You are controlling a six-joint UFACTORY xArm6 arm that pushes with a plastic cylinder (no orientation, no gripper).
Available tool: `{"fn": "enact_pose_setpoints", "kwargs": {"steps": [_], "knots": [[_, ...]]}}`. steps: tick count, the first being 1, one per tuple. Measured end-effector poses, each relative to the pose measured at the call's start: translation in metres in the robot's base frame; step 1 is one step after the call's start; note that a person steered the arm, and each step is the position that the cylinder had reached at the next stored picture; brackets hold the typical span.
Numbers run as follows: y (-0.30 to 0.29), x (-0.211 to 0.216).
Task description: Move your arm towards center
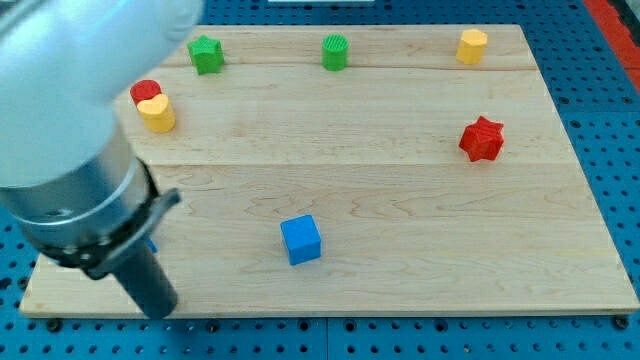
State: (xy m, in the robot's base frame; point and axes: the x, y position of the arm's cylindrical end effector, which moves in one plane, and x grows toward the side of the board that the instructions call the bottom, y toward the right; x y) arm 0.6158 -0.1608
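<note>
My arm fills the view's left side, and its dark rod comes down to my tip [163, 311] at the bottom left edge of the wooden board [400, 220]. A blue cube [301, 240] lies to the right of the tip, a good way off. A yellow heart-shaped block [157, 114] touches a red round block [145, 92] near the left edge, above the tip. A green star-like block [206, 54] and a green cylinder [335, 52] sit along the top. A yellow block [472, 46] is at the top right. A red star [481, 139] is at the right.
The board rests on a blue perforated table [600, 120] that shows around its edges. A small blue sliver [152, 246] shows beside the arm's collar; what it is cannot be told.
</note>
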Motion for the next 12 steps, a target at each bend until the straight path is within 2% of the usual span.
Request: {"fn": "enact_pose_setpoints", "kwargs": {"steps": [2, 4, 6, 7, 8, 9, 10, 12], "knots": [[-0.002, -0.003], [-0.002, -0.040], [-0.006, -0.033], [-0.029, -0.014], [-0.014, -0.027], [0.009, -0.042], [0.015, -0.093], [0.103, -0.177]]}}
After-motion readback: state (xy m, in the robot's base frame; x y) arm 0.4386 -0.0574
